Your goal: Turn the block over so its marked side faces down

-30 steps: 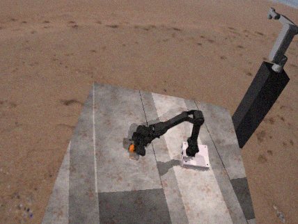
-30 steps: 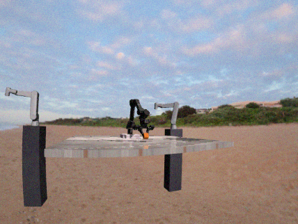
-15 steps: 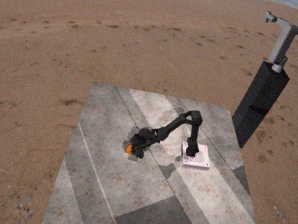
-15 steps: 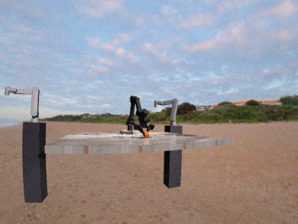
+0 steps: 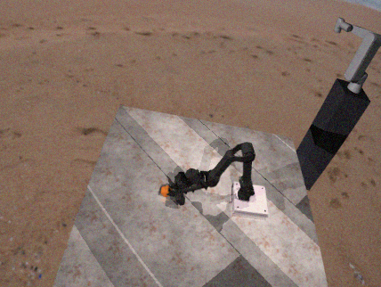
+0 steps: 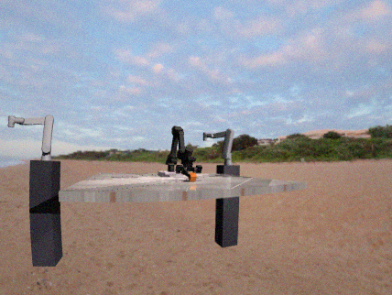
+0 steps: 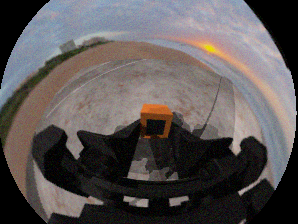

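Observation:
An orange block [image 5: 165, 191] [image 6: 192, 177] [image 7: 157, 110] is held at the tip of my gripper [image 5: 170, 192] [image 6: 190, 177] [image 7: 157, 132], which is shut on it. The arm reaches out from its base and the gripper is tipped well over towards horizontal. In the wrist view a black square mark [image 7: 155, 127] shows on the block face turned back towards the gripper, so the marked side faces sideways towards the arm. In the exterior view the block appears a little above the table [image 5: 147, 241] [image 6: 151, 196].
The arm's white base plate [image 5: 251, 207] stands on the table to the right in the top view. Grey arms on dark pedestals [image 5: 334, 111] [image 6: 45, 215] stand beyond the table's edges. The block is well inside the table edges.

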You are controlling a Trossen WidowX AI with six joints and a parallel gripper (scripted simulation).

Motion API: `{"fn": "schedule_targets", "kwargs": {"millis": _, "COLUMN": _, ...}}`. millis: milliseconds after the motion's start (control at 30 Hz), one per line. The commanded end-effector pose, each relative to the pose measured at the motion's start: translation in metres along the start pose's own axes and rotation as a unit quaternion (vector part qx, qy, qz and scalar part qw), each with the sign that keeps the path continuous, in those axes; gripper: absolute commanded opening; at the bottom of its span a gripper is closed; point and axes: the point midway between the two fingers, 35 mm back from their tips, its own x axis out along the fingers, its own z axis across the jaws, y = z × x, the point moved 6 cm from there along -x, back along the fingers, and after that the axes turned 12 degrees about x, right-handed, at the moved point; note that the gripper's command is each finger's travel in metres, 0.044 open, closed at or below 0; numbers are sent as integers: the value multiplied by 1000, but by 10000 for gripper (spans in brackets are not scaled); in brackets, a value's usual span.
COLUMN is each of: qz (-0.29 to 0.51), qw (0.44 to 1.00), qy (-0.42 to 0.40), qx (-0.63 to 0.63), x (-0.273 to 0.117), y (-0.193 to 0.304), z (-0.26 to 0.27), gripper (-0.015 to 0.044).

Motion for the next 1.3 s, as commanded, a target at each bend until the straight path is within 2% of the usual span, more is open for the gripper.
{"fn": "schedule_targets", "kwargs": {"millis": 0, "qz": -28, "qw": 1000, "qy": -5, "qx": -1, "x": -5, "y": 8, "z": -2, "gripper": 0}}
{"fn": "schedule_targets", "kwargs": {"millis": 333, "qz": -60, "qw": 998, "qy": -11, "qx": 0, "x": -11, "y": 11, "z": -3, "gripper": 0}}
{"fn": "schedule_targets", "kwargs": {"millis": 767, "qz": -60, "qw": 998, "qy": -11, "qx": 0, "x": -11, "y": 11, "z": -3, "gripper": 0}}
{"fn": "schedule_targets", "kwargs": {"millis": 1267, "qz": -60, "qw": 998, "qy": -11, "qx": 0, "x": -11, "y": 11, "z": -3, "gripper": 394}}
